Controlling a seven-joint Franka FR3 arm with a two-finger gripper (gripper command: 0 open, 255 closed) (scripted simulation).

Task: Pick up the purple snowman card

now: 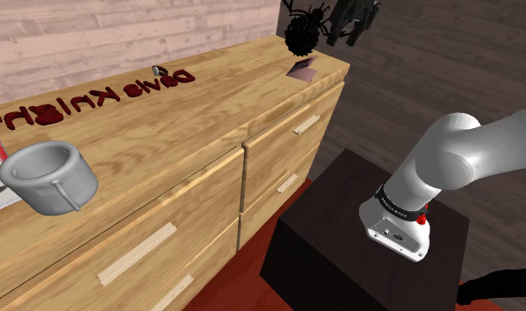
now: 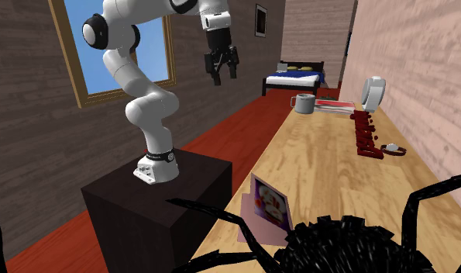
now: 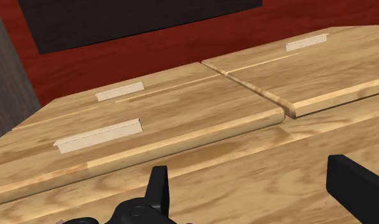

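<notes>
Second exterior view: purple card (image 2: 269,204) w/ white snowman pic, standing up.

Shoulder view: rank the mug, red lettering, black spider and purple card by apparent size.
1. Grey mug, nearest the camera; red lettering looks comparable, longer but thinner, so unranked.
2. Black spider.
3. Purple card, smallest.

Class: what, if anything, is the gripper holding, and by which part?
Nothing: the gripper hangs open in the air, apart from the purple snowman card.

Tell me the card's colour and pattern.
Card: purple with white snowman picture; best in second exterior view.
</notes>
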